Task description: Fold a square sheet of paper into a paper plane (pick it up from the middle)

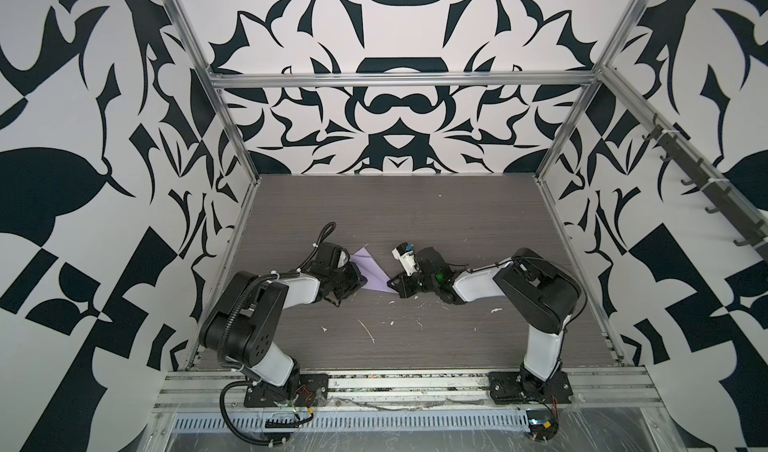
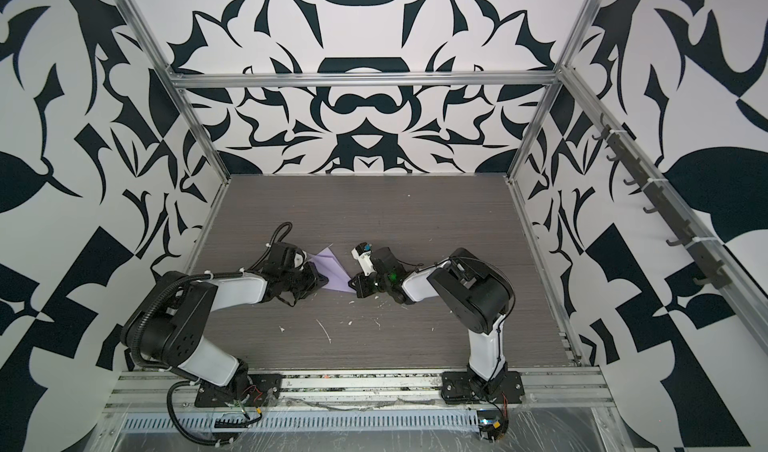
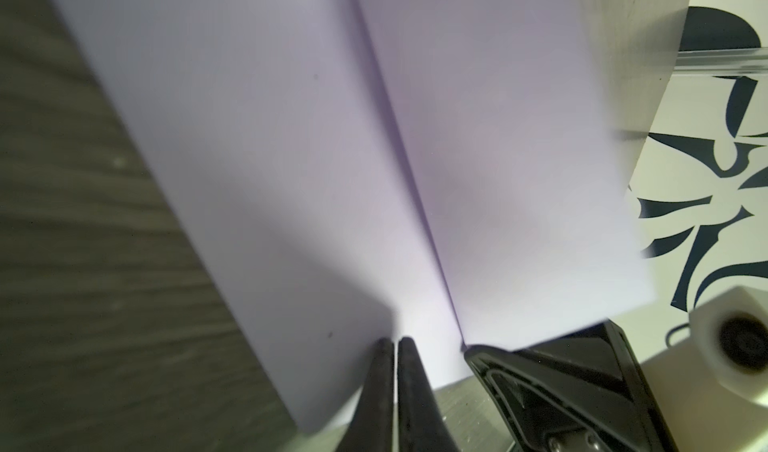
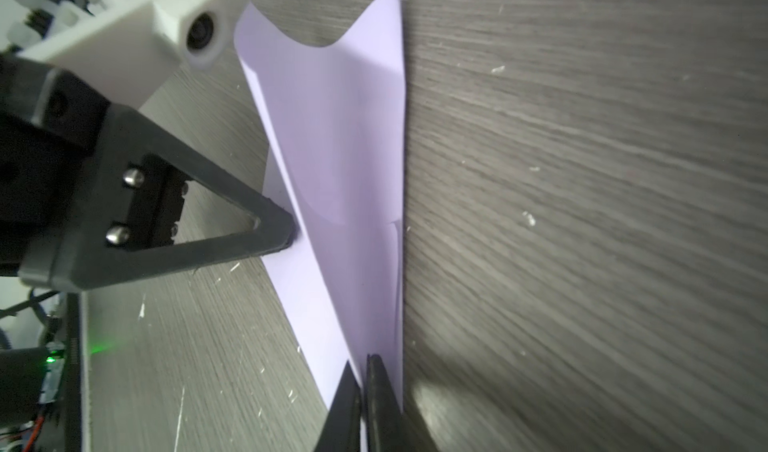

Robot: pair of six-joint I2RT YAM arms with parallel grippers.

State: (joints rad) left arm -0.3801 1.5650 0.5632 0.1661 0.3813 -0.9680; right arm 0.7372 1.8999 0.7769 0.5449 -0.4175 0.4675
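Near the middle of a top view, the lilac paper plane (image 1: pixel 371 272) rests on the grey table (image 1: pixel 415 221) between both arms. The right gripper's (image 4: pixel 362 366) fingers pinch its narrow nose. The left gripper's (image 3: pixel 395 346) fingers, almost together, touch its side.

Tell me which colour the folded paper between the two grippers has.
Plain lilac-purple, unmarked; the paper plane shows best in the right wrist view.
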